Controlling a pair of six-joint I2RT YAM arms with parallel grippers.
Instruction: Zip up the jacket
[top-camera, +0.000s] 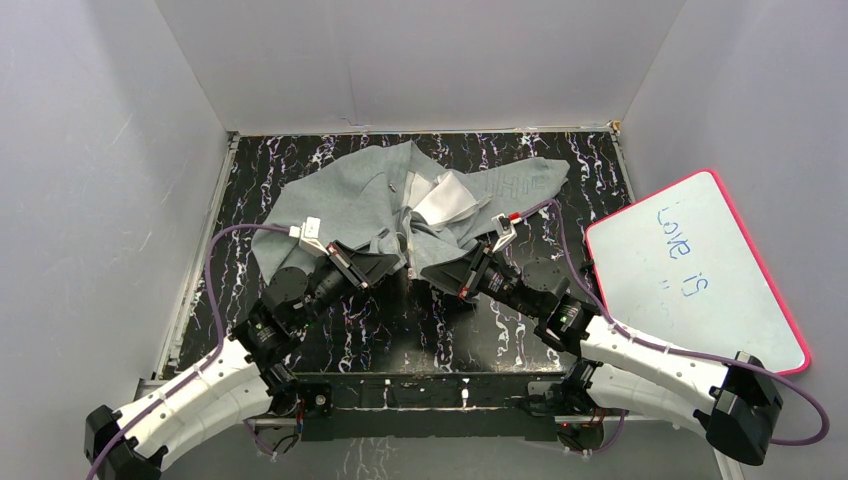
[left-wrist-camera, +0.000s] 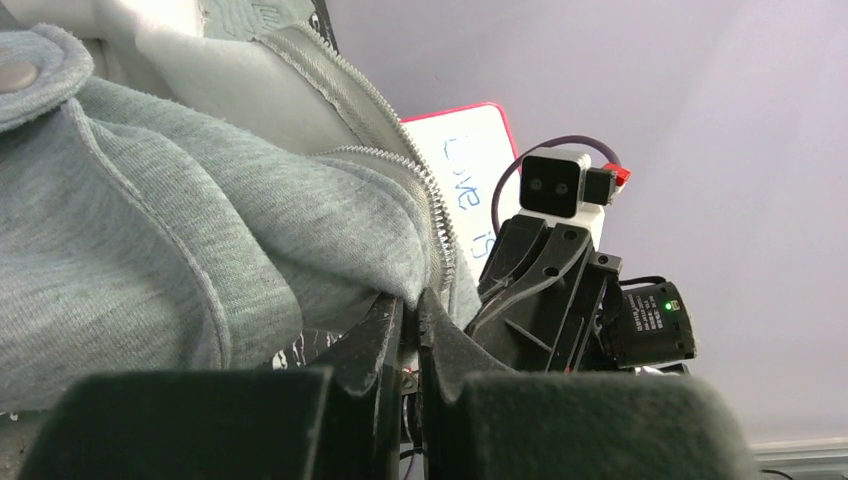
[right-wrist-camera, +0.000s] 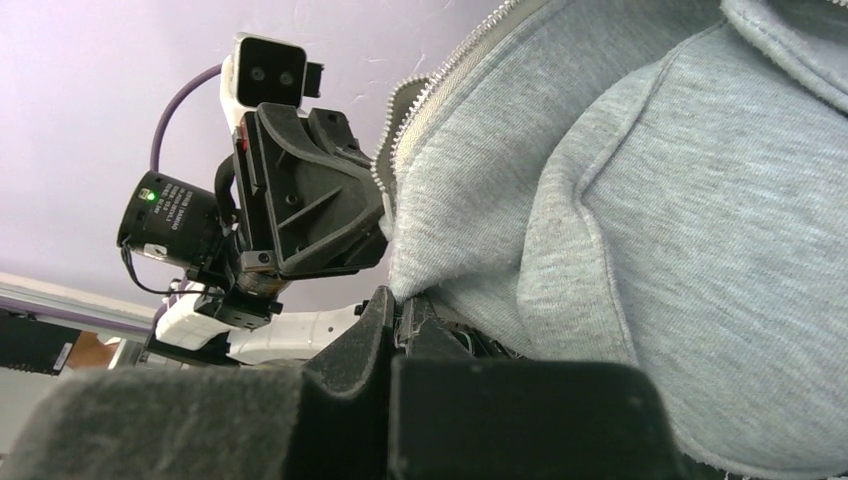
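Top external: whiteboard (top-camera: 700, 270) is lettered "Love is"; jacket (top-camera: 340, 200) edges are clamped by left gripper (left-wrist-camera: 412, 308) and right gripper (right-wrist-camera: 398, 308), both closed.

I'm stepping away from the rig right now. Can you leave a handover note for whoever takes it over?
Left gripper: shut on the jacket, pinching one front edge beside its zipper teeth.
Right gripper: shut on the other front edge at the hem.
Jacket lies crumpled on the table, far half, open, white lining showing.
Done: both edges gripped.
To do: join the zipper ends and zip up.
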